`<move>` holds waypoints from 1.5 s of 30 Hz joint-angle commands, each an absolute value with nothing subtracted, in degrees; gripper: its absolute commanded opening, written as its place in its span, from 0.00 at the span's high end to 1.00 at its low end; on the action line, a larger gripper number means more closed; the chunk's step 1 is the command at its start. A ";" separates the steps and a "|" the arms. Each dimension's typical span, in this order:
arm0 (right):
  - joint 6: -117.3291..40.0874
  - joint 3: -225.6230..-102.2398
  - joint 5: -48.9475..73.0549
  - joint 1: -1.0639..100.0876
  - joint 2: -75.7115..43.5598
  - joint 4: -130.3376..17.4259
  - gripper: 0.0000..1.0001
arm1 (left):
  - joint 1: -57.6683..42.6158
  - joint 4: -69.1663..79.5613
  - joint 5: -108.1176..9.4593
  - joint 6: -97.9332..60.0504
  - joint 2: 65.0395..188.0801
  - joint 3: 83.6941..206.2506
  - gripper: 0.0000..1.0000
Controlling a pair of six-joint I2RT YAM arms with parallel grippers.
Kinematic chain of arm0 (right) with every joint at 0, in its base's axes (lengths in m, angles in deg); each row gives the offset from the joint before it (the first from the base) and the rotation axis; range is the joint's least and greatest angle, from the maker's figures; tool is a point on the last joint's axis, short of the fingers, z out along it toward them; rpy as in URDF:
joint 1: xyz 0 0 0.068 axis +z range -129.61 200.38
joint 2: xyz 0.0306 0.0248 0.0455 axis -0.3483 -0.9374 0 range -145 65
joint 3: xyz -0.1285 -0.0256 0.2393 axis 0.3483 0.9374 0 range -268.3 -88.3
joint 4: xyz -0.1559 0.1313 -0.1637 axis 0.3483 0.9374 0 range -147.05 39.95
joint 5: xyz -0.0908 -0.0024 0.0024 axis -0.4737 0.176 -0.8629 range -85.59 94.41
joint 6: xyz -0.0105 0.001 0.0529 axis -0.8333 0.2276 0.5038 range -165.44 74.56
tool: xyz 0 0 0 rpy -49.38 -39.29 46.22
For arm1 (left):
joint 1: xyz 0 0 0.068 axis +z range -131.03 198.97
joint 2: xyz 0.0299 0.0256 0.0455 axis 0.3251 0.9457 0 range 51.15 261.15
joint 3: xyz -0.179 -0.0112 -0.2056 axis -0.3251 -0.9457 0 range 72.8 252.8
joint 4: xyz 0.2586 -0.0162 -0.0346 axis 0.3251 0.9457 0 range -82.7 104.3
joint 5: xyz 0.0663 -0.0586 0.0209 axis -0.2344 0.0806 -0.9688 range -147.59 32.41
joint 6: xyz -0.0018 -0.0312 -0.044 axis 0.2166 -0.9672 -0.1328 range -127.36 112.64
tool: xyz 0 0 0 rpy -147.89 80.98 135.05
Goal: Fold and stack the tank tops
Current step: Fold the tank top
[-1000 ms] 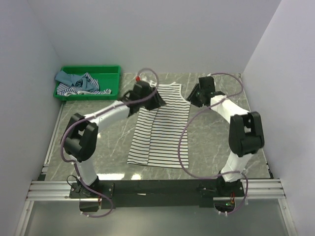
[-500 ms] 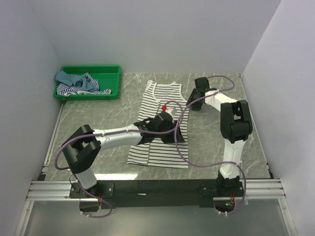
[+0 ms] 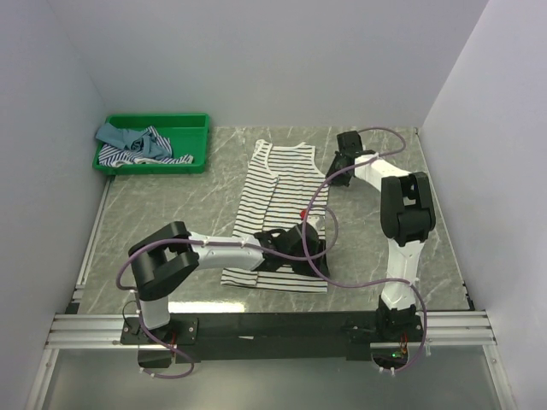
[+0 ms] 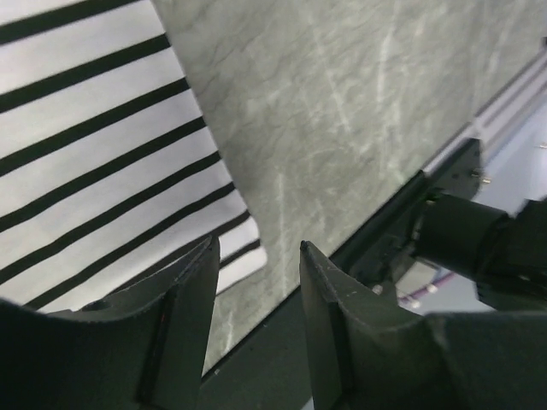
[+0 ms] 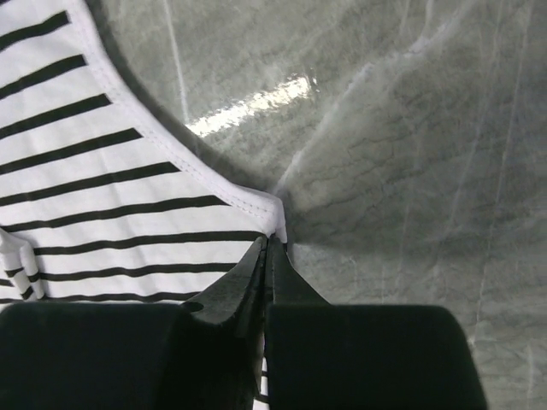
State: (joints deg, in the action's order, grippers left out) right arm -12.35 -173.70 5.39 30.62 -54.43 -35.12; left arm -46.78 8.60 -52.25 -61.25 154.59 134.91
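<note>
Here the white cloth tank top with thin black stripes [image 3: 280, 186] lies flat in the middle of the grey marbled desk [image 3: 171, 205], with its neck toward the far wall. The right hand [image 5: 267, 243] is closed, and its tips touch the white-trimmed corner under the armhole on the right side. Whether cloth is caught between them I cannot tell. The left hand [image 4: 258, 248] is open above the near right hem corner, one finger over the stripes and the other over bare desk. The dusty teal tank top [image 3: 114, 134] and the blue-and-white striped tank top [image 3: 128, 155] lie crumpled in the green plastic tray [image 3: 158, 119] at the far left.
</note>
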 commanded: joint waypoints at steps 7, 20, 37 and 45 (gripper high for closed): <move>-13.00 -168.20 2.22 29.97 -49.35 -37.09 1.00 | -51.51 15.29 -59.50 -60.10 157.94 139.95 0.53; -12.30 -157.91 1.51 28.65 -41.26 -40.88 1.00 | -58.19 25.40 -68.22 -58.60 159.43 143.03 0.61; -14.06 -160.72 -0.07 27.68 -39.76 -38.33 1.00 | -60.13 21.11 -65.86 -56.49 154.17 141.71 0.99; -14.15 -160.98 0.02 27.85 -38.27 -38.24 1.00 | -55.04 12.06 -62.69 -62.02 144.59 130.31 1.00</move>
State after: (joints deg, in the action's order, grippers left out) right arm -13.49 -158.56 1.43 28.24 -41.49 -37.92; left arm -57.06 18.02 -64.73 -59.28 148.91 134.23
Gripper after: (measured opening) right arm 0.006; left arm 0.012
